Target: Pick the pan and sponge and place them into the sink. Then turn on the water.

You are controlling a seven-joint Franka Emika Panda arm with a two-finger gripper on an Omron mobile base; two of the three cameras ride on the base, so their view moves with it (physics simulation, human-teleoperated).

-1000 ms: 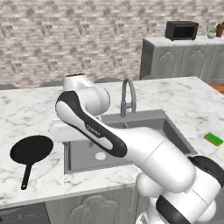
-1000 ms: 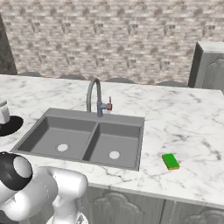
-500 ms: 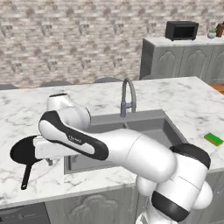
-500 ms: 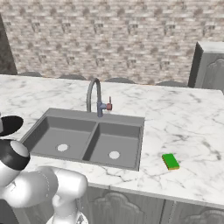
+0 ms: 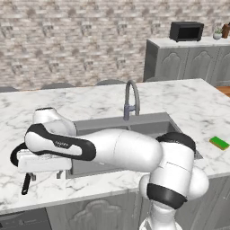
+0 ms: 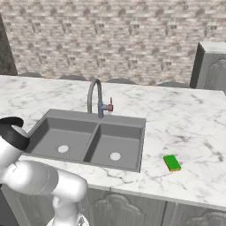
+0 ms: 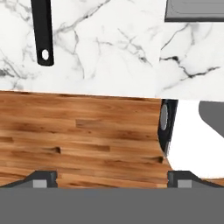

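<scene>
A: Hand view first. Where's the pan?
B: Just its handle (image 7: 42, 30), w/ the hang hole at the end, up in the top left corner on the white marble counter (image 7: 109, 48). That's ahead of the jaws and off to one side, not between them. Fingertips (image 7: 41, 179) stand far apart at the bottom, wide open, nothing in them.
A: And from the base cams?
B: Left base view: pan (image 5: 20, 155) mostly hidden behind the arm, a dark rim and the handle end poke out by the counter's front edge. Gripper (image 5: 44, 174) hangs right there, near the handle. Can't tell if it's touching.
A: Sponge?
B: Green sponge (image 6: 171, 163) sits on the counter on the far side of the sink (image 6: 88, 140), well apart from the jaws. Both basins bare, faucet (image 6: 98, 99) dry, no stream.
A: So which step?
B: Reach for the pan, I'd say, nothing placed yet. Hand looks over the counter edge at the wood floor (image 7: 83, 135), so next move prob. needs it brought fwd and across till the handle lies between the jaws, then close.
</scene>
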